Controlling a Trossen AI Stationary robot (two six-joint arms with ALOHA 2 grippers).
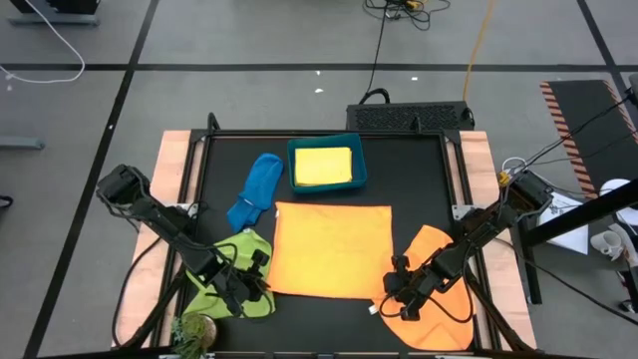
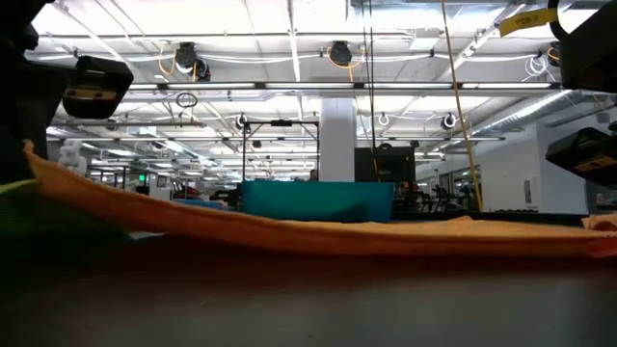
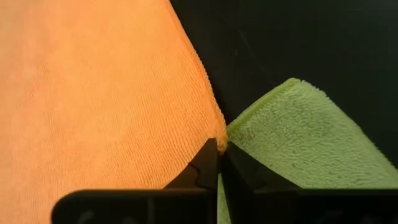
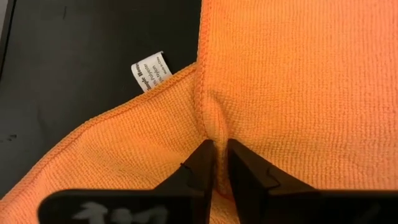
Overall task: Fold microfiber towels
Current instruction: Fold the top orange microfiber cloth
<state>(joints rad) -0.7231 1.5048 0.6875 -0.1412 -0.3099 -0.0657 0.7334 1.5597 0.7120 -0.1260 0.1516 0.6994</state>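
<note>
Towels lie across the black table: a flat orange towel at center, with the left pincer pinched shut on its 7 o'clock corner beside the lime green towel. The right pincer grips the 5 o'clock corner over a second orange towel; a blue towel sits at 11 o'clock, a yellow towel in the teal bin at 12.

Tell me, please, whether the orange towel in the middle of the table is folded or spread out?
Spread out: the orange towel lies as one flat square, both grippers pinching its near corners.
</note>
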